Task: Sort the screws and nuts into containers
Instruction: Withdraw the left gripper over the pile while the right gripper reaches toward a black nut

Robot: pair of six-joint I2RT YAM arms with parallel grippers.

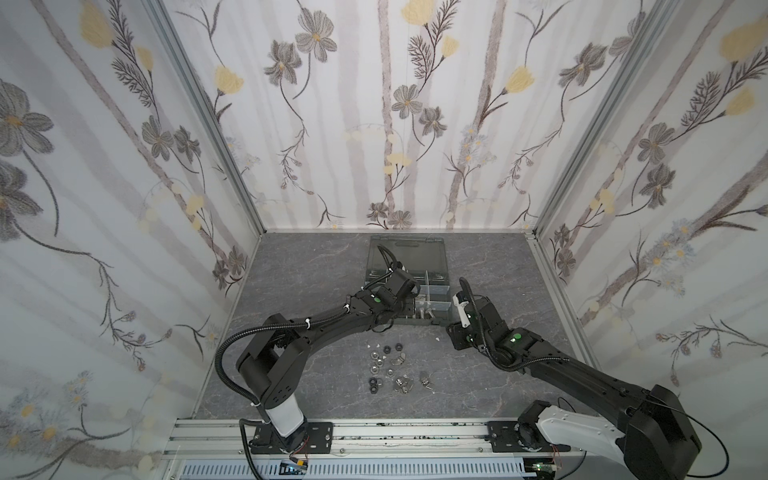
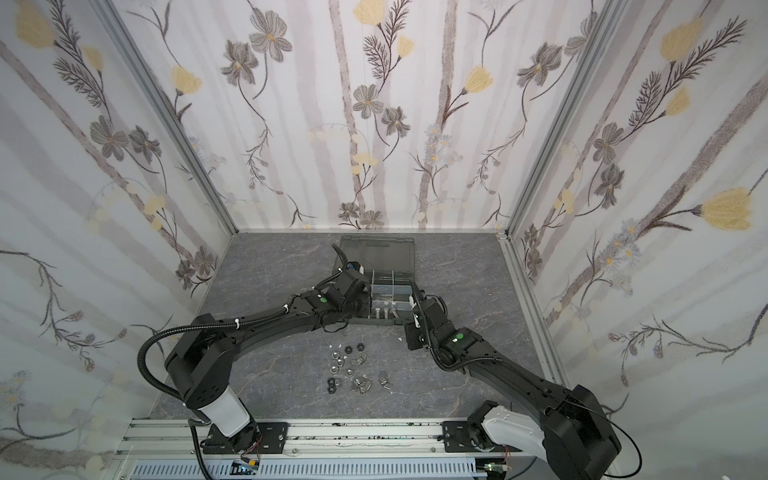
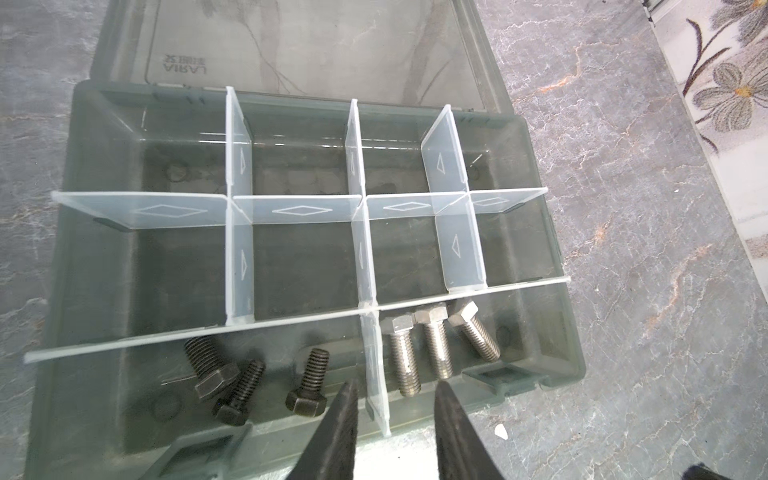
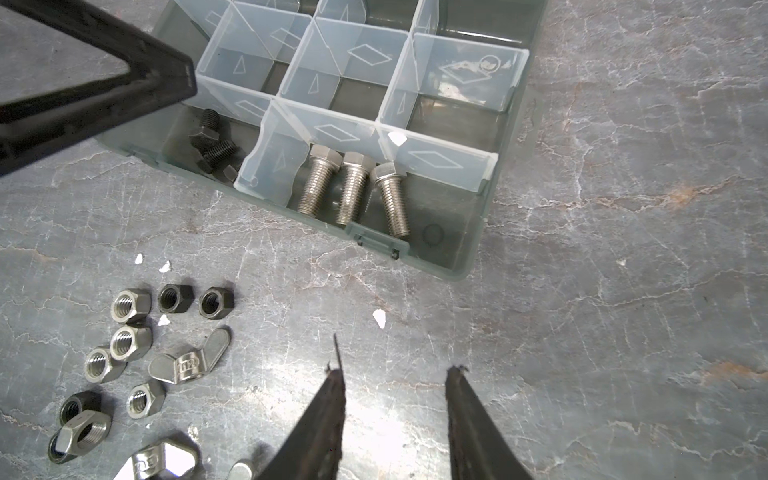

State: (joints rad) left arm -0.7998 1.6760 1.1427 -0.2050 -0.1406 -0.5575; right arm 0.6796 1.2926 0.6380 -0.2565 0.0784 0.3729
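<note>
Two pairs of fingers, both parted partway and both empty. My left gripper [image 3: 395, 399] hangs over the near row of the organiser case [image 3: 552, 332], one finger on each side of a pale partition [image 3: 376, 374]; I cannot tell whether either finger touches it. My right gripper [image 4: 395, 374] hovers over the bare table [image 4: 623, 249], gripping nothing, at about 5 o'clock of the case in both top views. Three silver bolts [image 3: 432, 345] lie flat in one near-row cell, side by side. Their long axes run roughly 12 to 6 in a top view [image 2: 382, 312], heads toward 12 and threaded ends toward the case's front wall, the outermost one slightly splayed. Three black screws [image 3: 249, 382] lie in the neighbouring cell on my left arm's side, at mixed headings, two of them touching. The other cells I can see hold no hardware, and the smoky lid [image 3: 316, 41] lies open flat at 12 o'clock. The nuts [image 4: 129, 332], silver hex, black and wing, sit loose on the table at 6 o'clock of the case, about 8 o'clock from my right gripper. A few white flecks [image 4: 379, 318] lie between them and the case.
</note>
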